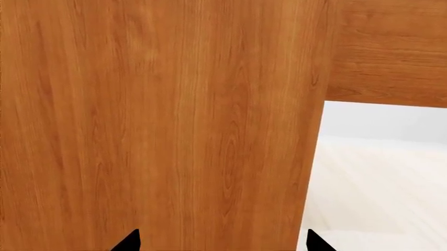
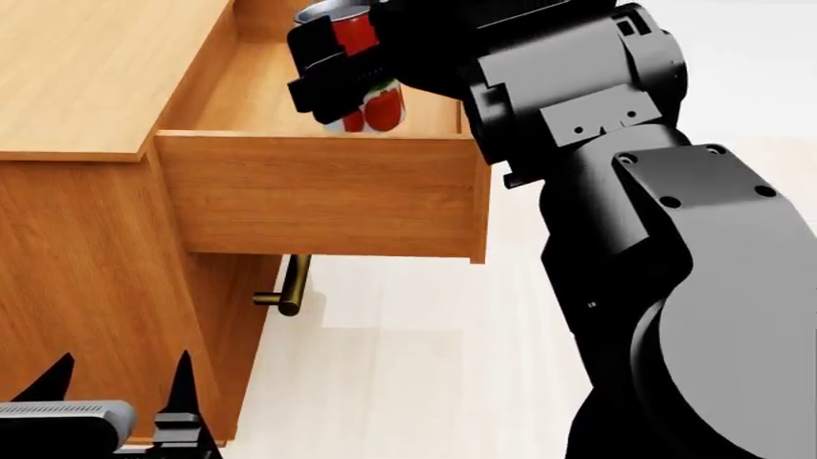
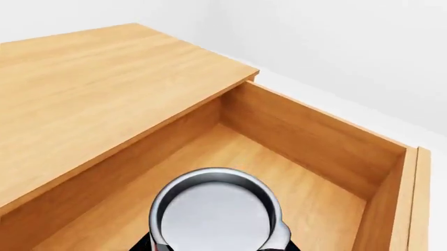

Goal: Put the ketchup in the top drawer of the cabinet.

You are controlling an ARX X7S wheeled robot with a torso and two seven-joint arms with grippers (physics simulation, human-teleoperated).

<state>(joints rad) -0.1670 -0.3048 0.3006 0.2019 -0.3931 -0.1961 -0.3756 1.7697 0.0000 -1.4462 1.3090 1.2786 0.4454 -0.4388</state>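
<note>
Ketchup (image 2: 370,96) — upright, clamped in the right gripper (image 2: 342,72), directly above the open top drawer (image 2: 320,196). Left gripper (image 2: 121,378) — low, spread, empty.

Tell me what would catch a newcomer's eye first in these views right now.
First, the bulky black right arm filling the head view, its right end effector gripping the small red-labelled tin can of ketchup over the pulled-out orange-brown wooden top drawer. Next, the can's silver-grey lid up close in the right wrist view, above the drawer's bare floor. The left end effector hangs low beside the cabinet.
</note>
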